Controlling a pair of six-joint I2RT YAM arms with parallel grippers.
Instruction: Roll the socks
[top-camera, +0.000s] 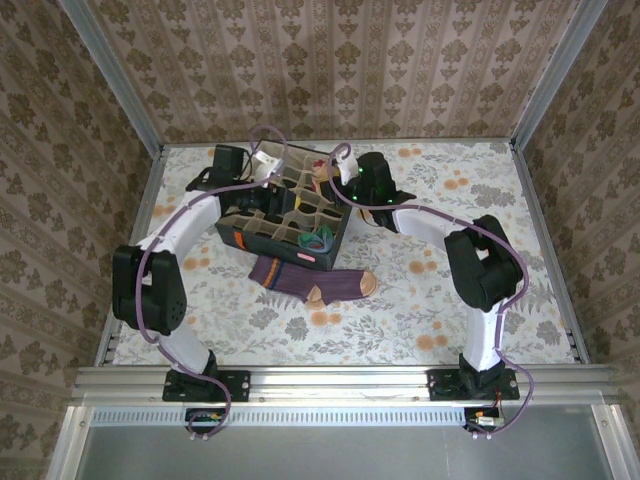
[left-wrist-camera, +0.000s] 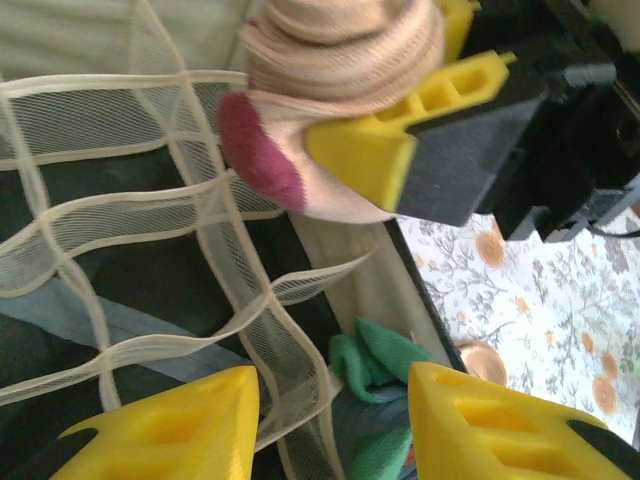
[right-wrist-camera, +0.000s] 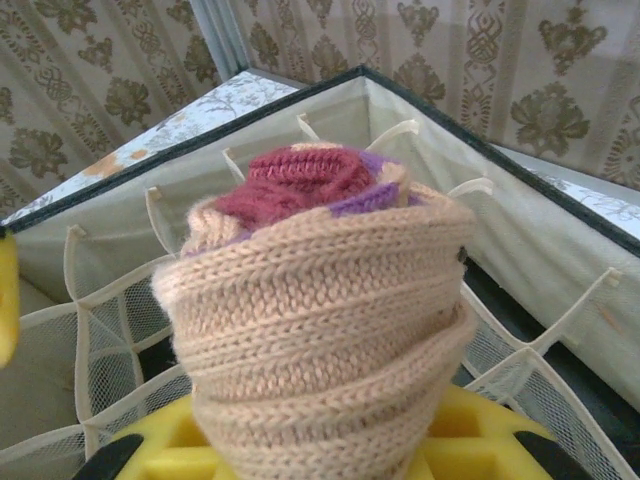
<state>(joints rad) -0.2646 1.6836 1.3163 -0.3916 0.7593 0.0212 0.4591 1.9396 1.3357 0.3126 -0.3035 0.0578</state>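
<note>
The rolled peach sock (right-wrist-camera: 320, 320) is clenched in the right gripper (right-wrist-camera: 320, 455) just above the box (top-camera: 292, 256). The left gripper (left-wrist-camera: 335, 420) hovers nearby, fingers parted and empty. A purple sock (top-camera: 335, 285) lies flat before the box.

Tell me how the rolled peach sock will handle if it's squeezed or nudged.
Probably soft: the rolled peach sock bulges around the right fingers pinching it. Its knit layers look loosely wound, so it may unroll if released carelessly. The ribbed knit surface should grip rather than slip.
</note>
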